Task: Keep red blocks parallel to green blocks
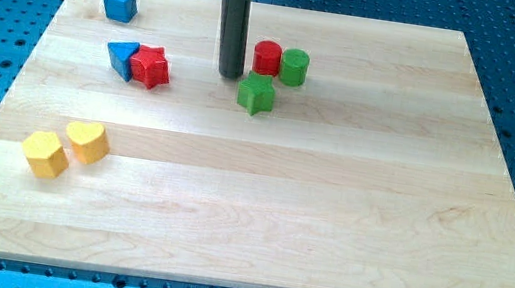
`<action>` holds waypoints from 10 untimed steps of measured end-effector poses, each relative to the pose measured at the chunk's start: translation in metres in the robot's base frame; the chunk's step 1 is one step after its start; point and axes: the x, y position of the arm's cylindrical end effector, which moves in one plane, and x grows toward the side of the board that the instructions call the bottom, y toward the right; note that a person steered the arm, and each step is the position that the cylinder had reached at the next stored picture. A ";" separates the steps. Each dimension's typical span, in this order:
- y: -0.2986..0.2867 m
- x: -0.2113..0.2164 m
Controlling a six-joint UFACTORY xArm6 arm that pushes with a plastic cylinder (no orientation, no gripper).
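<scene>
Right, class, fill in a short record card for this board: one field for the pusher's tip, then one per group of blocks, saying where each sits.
tip: my tip, just left of the red cylinder, above-left of the green star
red cylinder: beside green cylinder, on its left
green star: below that pair
red star: against blue triangle
blue cube: view's top left
yellow blocks: lower left, side by side

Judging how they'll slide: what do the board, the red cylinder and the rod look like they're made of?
Board: pale wood with visible grain and plank seams, smooth, faint sheen.
Red cylinder: solid, evenly coloured, matte; painted wood or plastic, I cannot tell which.
Rod, ending at my tip just left of that cylinder: dark, matte, uniform; possibly rubber-sleeved or plastic.
</scene>
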 end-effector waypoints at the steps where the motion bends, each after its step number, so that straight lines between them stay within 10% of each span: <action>1: 0.045 0.016; 5: 0.016 -0.071; 8: 0.143 -0.050; 10: -0.021 0.004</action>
